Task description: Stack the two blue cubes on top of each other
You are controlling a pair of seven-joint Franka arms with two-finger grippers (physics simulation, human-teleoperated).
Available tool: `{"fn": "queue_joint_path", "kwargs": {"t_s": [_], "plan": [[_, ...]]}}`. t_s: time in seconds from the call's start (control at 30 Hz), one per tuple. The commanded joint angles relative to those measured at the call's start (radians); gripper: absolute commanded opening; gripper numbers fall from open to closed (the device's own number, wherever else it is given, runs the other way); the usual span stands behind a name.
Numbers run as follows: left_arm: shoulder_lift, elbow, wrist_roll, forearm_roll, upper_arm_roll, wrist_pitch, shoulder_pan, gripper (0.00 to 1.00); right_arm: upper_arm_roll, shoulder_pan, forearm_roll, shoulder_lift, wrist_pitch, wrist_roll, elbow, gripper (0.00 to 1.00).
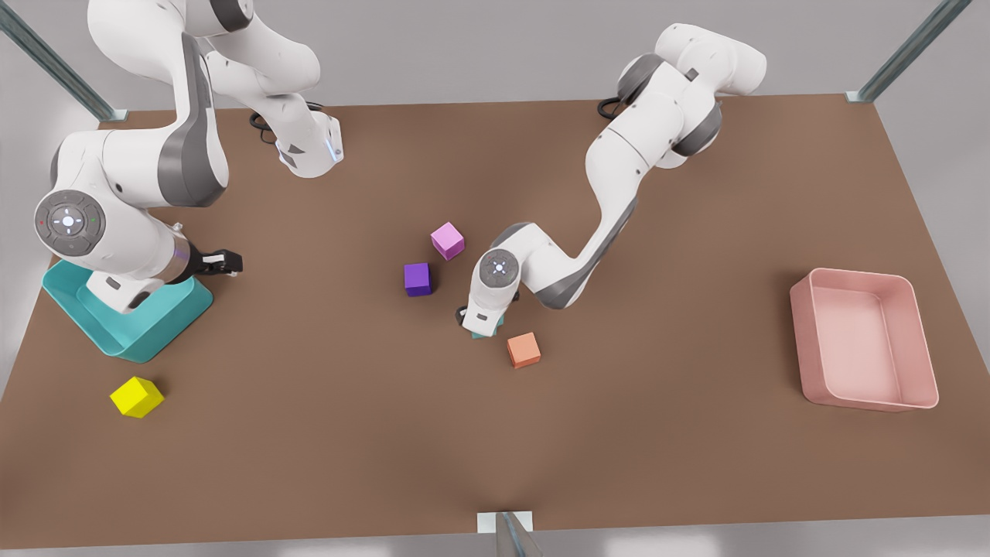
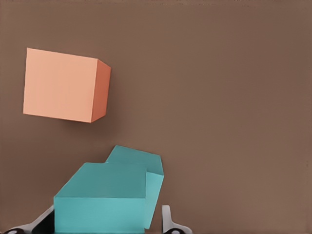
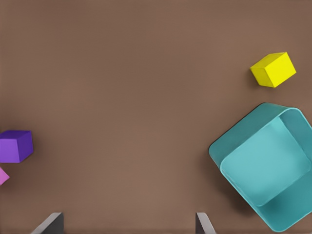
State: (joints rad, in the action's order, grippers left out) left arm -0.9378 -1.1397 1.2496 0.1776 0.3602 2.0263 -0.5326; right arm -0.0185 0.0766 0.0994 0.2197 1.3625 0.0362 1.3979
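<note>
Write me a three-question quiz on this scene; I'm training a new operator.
1. True or false: the right gripper is open and holds nothing.
2. Apart from the blue ones, which cube lies nearest the left gripper? A yellow, B orange, C pink.
3. Fill in: the left gripper's fingers sit either side of a ____ cube.

Key
1. True.
2. B, the orange cube.
3. Blue: the upper blue cube, which partly hides the second blue cube.

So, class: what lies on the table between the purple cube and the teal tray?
Nothing: in the right wrist view only bare brown table separates the purple cube from the teal tray. The front view agrees.
</note>
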Motion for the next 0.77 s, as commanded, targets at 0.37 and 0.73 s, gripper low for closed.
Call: {"fn": "queue_joint_path", "kwargs": {"t_s": [0.37, 0.73], "plan": [[0.26, 0.146, -0.508, -0.03, 0.006, -0.73, 0.456, 1.0, 0.003, -0.001, 0.003, -0.002, -0.002, 0.014, -0.004, 1.0], [0.795, -0.419, -1.177, -0.165, -0.133, -0.561, 0.543, 1.0, 0.003, 0.0, 0.011, 0.018, -0.003, 0.002, -0.033, 1.0]]}}
